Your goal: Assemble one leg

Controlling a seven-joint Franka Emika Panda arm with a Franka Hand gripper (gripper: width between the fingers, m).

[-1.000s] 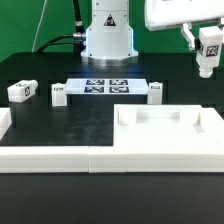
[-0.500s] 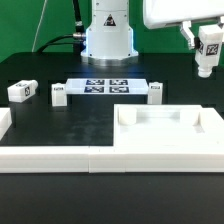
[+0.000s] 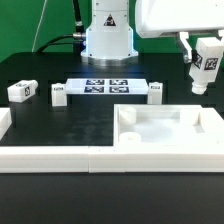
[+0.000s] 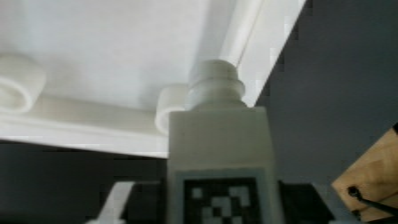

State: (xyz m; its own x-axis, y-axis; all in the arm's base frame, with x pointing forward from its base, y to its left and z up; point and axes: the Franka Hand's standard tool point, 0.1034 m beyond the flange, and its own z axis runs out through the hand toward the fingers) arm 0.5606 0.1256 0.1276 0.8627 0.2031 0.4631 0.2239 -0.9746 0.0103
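Leg (image 3: 203, 80): a stubby, smooth white plastic post, square-bodied with a rounded narrow tip and a black-and-white tag, clamped upright in the two-finger gripper (image 3: 207, 57) over the large glossy white tray (image 3: 170, 150).

Arm held high; tool (image 3: 204, 50) points down, clamped on the leg (image 3: 206, 66).
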